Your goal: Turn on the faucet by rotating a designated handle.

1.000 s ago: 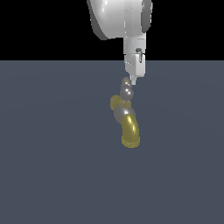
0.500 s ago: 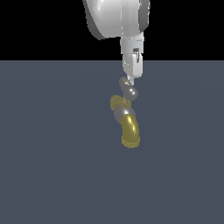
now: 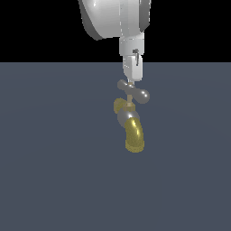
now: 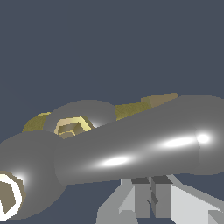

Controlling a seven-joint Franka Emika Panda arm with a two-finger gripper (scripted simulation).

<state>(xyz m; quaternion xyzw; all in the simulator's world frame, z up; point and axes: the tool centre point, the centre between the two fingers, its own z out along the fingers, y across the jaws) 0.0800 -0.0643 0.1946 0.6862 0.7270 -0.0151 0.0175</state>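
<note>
The faucet (image 3: 124, 116) stands in the middle of the exterior view, its grey body carrying a curved brass-yellow spout (image 3: 134, 133) that points down. On a thin brass stem above sits the handle (image 3: 134, 91), a shiny grey crossbar with bulbous ends. My gripper (image 3: 131, 80) hangs straight down from above, its tips touching the crossbar's far side near the stem. In the wrist view the handle (image 4: 131, 148) fills the frame. The gripper (image 4: 151, 186) fingers lie pressed together right against the bar, with nothing between them.
A flat dark grey floor (image 3: 54, 171) surrounds the faucet on all sides. The arm's white body (image 3: 113, 18) looms above the faucet. A brass nut (image 4: 72, 127) on the faucet shows behind the crossbar.
The arm and gripper have shifted toward the exterior view's left. The crossbar has turned a little with them and now shows more of its length.
</note>
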